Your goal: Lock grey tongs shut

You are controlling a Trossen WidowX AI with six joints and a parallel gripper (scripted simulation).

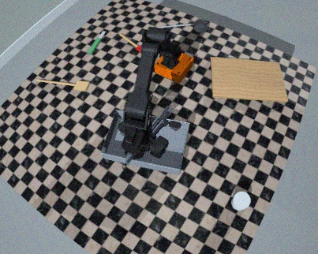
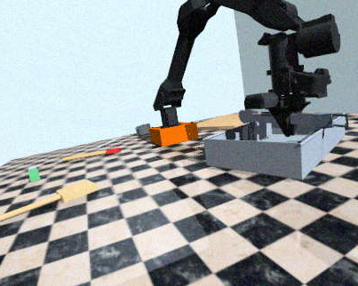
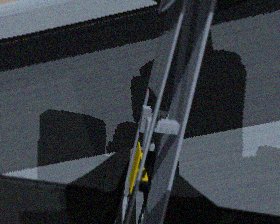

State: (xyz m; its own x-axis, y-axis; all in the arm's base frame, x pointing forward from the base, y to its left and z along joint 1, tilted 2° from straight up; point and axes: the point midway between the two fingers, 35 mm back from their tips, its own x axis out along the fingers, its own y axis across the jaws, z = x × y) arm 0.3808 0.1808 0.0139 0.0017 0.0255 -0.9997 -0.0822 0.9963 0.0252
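The grey tongs point(image 1: 162, 119) point(image 2: 308, 120) point(image 3: 181, 100) lie across the grey roasting tin point(image 1: 159, 163) point(image 2: 255, 155). Their two arms are close together in the wrist view, with a small gap and a yellow mark point(image 3: 135, 167) between them. My gripper point(image 1: 136, 149) point(image 2: 290, 131) point(image 3: 137, 156) points down into the tin and is shut on the tongs' arms. The fingertips are partly hidden in the top view by the arm. Whether the lock is engaged cannot be told. The wooden board point(image 1: 246, 79) point(image 2: 221, 121) lies away from the tin with nothing on it.
The orange arm base point(image 1: 167, 72) point(image 2: 171, 134) stands behind the tin. A wooden turner point(image 1: 81, 85) point(image 2: 77, 191), a red-ended tool point(image 1: 138, 48) point(image 2: 113, 151), a green-handled tool point(image 1: 95, 46) point(image 2: 34, 174) and a ladle point(image 1: 200, 26) point(image 2: 143, 129) lie around. A white cylinder point(image 1: 241, 201) stands front right.
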